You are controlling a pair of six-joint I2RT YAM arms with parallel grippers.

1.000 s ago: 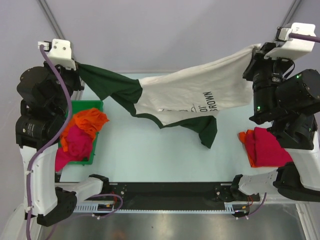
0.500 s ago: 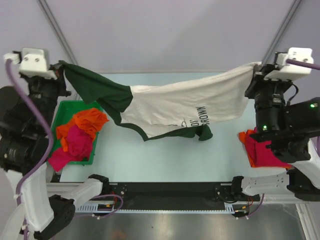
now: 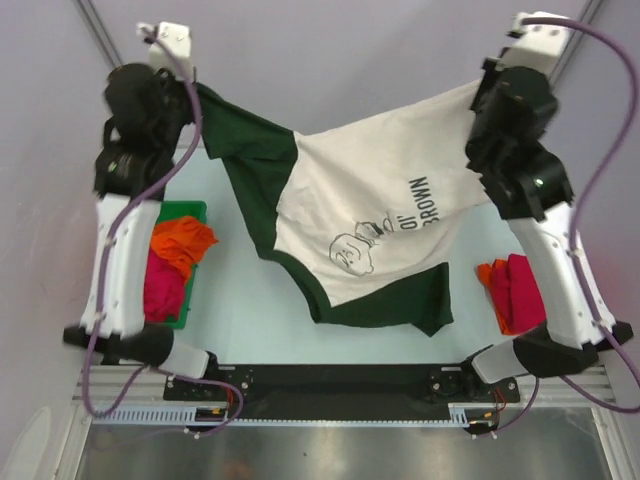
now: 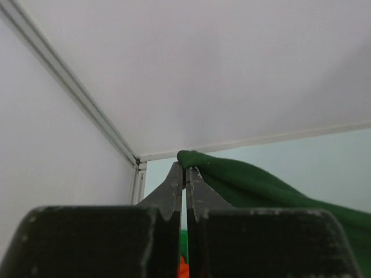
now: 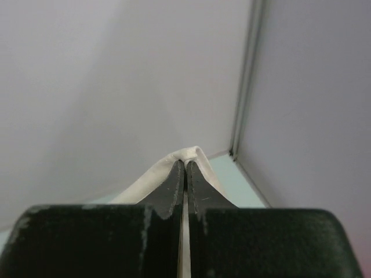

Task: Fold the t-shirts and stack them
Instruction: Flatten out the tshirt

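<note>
From above: the tee (image 3: 370,190) is up in the air, strung between both arms over the far half of the table (image 3: 250,310). The left gripper (image 3: 193,88) has the green sleeve end, and the right gripper (image 3: 478,90) has the cream edge on the opposite side. The print faces up at the camera. The middle sags, and the hem and second sleeve droop low near the front; I cannot tell if they touch the table. On the left, the bin (image 3: 196,208) holds an orange tee (image 3: 182,240) and a pink tee (image 3: 163,288). On the right sits the stack (image 3: 518,288), crimson over orange.

Left wrist view: the fingers are pressed tight together with a fold of green sleeve (image 4: 232,180) nipped at the very tips of the left gripper (image 4: 184,171). It is a thin bite, close to the edge.

Right wrist view: same story here, with the right gripper (image 5: 185,167) clamped on a small roll of cream cloth (image 5: 188,153) peeping over its tips.

This looks like the spread before laying the tee flat. To do it well, bring both hands to the same height and draw them apart just enough to take out the sag. Both bites are shallow, so a hard tug could slip one. Then lower so the drooping hem lands first and pull away from it, letting the cloth roll out smooth. It should land between the bin and the stack, clear of both.
</note>
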